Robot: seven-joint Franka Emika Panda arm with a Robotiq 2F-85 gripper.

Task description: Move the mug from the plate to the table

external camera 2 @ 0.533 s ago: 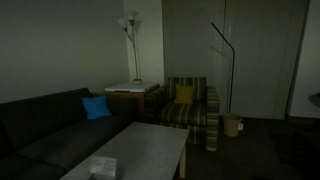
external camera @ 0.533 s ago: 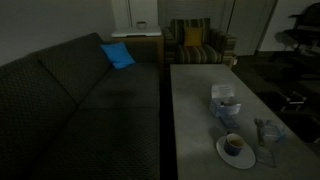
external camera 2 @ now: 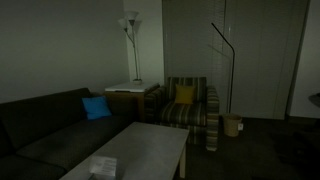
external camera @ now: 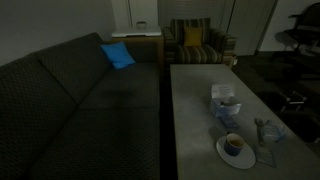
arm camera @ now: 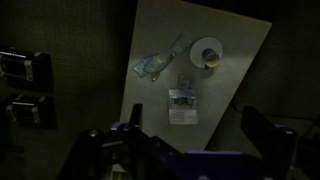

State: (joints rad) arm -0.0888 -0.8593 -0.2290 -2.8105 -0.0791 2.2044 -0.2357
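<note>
The dark-blue mug (external camera: 233, 144) with a tan inside stands on the round white plate (external camera: 223, 155) near the front end of the long grey table (external camera: 195, 110). In the wrist view the mug (arm camera: 212, 58) sits on the plate (arm camera: 201, 46) far below, on the table (arm camera: 230, 90). My gripper (arm camera: 195, 140) is high above the table with its fingers spread wide, open and empty. The gripper does not show in either exterior view.
A white-and-blue box (external camera: 224, 101) stands behind the plate and a clear glassy thing (external camera: 267, 131) lies beside it. A dark sofa (external camera: 70, 100) with a blue cushion (external camera: 117, 55) runs along the table. A striped armchair (external camera: 195, 42) stands past the far end.
</note>
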